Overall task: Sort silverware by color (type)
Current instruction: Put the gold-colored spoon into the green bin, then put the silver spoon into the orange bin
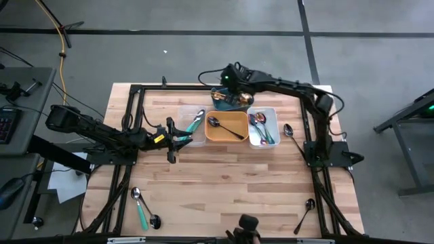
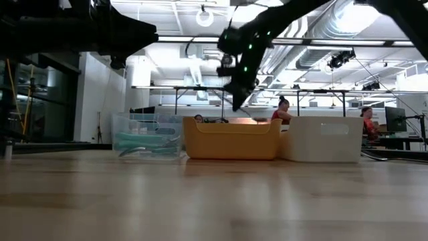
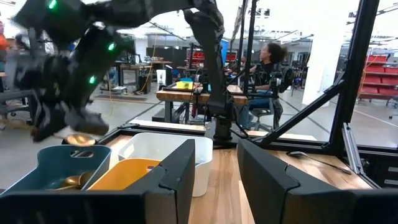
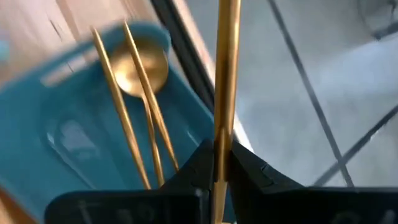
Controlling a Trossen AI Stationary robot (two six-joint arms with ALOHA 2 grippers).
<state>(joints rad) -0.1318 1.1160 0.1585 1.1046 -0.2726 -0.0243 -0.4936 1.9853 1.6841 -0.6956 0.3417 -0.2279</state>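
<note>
My right gripper [image 1: 227, 85] is at the table's far side over the blue tray [image 1: 234, 102], shut on a gold utensil [image 4: 225, 74]. Other gold utensils [image 4: 134, 74] lie in that tray. My left gripper [image 1: 173, 135] is open and empty beside the clear tray [image 1: 192, 125], which holds a teal-handled spoon [image 1: 197, 120]. A black spoon [image 1: 227, 129] lies in the orange tray [image 1: 226, 135]. Iridescent utensils [image 1: 261, 127] lie in the white tray [image 1: 271, 112]. A teal spoon [image 1: 140, 207] and dark spoons [image 1: 154, 220] [image 1: 305, 211] [image 1: 289, 132] lie loose on the table. My right gripper pinches the gold utensil's slim handle [image 4: 221, 158] between its two fingers. The handle runs on lengthwise past the fingertips. The fingers come from above over the blue tray. In the left wrist view its gold end [image 3: 78, 138] shows below the gripper at the tray's rim; whether it touches, I cannot tell.
The four trays stand close together at the table's far middle. A dark frame [image 1: 135, 122] runs round the tabletop. Bare wood [image 1: 230, 183] lies between the trays and the near edge. People sit at desks in the room beyond [image 2: 284, 110].
</note>
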